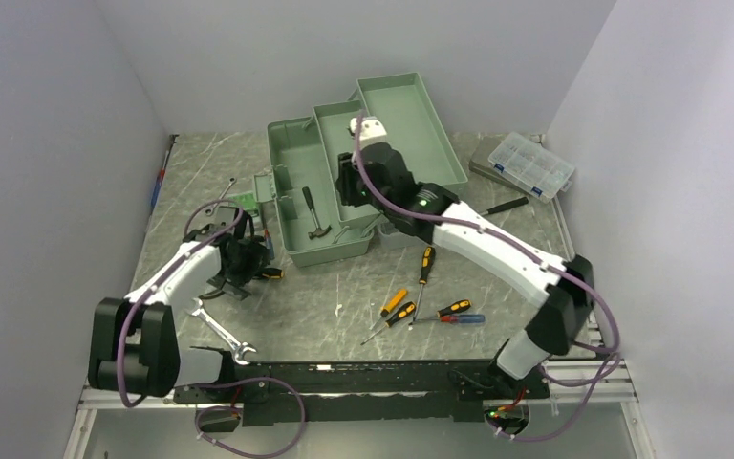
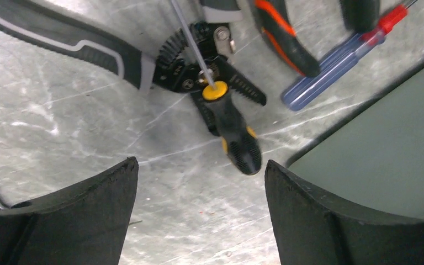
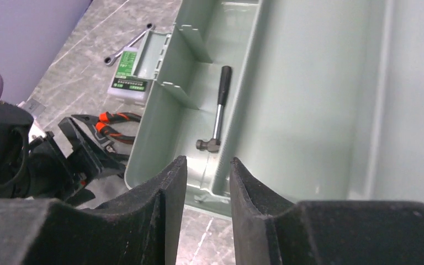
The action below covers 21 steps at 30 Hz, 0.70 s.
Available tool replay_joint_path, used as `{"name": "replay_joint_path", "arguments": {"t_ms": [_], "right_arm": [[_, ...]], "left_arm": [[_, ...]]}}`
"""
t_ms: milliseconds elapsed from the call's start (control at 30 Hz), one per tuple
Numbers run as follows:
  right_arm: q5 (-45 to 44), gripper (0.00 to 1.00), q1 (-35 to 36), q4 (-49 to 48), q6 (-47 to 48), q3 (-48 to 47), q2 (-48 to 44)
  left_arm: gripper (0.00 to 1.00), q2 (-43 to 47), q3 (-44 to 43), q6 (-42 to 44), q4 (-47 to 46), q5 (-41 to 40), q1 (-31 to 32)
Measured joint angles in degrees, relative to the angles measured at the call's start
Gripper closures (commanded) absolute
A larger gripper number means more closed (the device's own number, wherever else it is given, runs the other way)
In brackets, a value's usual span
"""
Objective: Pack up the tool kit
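The sage-green toolbox point(image 1: 298, 163) stands open at the back centre with its trays folded out. A hammer point(image 1: 315, 215) lies in its bottom compartment and also shows in the right wrist view point(image 3: 218, 110). My left gripper point(image 1: 248, 260) is open and empty, low over the table left of the box. Just ahead of it point(image 2: 200, 163) lie a yellow-black screwdriver point(image 2: 237, 138), a wire stripper point(image 2: 199, 77), orange-handled pliers point(image 2: 284, 38) and a blue-red screwdriver point(image 2: 337, 61). My right gripper point(image 1: 349, 186) hovers over the box's near wall point(image 3: 254, 110); its jaws point(image 3: 208, 160) are narrowly apart and empty.
Several screwdrivers point(image 1: 397, 308) and a wrench point(image 1: 225, 335) lie on the table in front. A green bit case point(image 1: 246, 203) and a ratchet wrench point(image 1: 222, 196) lie left of the box. A clear organizer point(image 1: 532, 164) and a black screwdriver point(image 1: 507, 206) lie at the right. Walls close in on three sides.
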<state>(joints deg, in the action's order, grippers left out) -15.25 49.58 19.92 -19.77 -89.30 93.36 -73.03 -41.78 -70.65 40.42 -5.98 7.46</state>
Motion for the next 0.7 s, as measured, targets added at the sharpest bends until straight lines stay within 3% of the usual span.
{"name": "replay_joint_path", "arguments": {"t_ms": [300, 533, 700], "right_arm": [[-2.7, 0.66, -2.5, -0.7, 0.1, 11.5, -13.4], [-2.3, 0.68, -3.6, -0.8, 0.1, 16.9, -19.9], [-1.1, 0.74, -5.5, -0.9, -0.1, 19.5, -25.5]], "left_arm": [[0.27, -7.3, -4.8, -5.4, 0.1, -1.6, 0.9], [0.56, -11.0, -4.9, -9.2, -0.5, -1.3, 1.0], [0.69, -12.8, -5.5, -10.8, 0.0, -1.6, 1.0]]}}
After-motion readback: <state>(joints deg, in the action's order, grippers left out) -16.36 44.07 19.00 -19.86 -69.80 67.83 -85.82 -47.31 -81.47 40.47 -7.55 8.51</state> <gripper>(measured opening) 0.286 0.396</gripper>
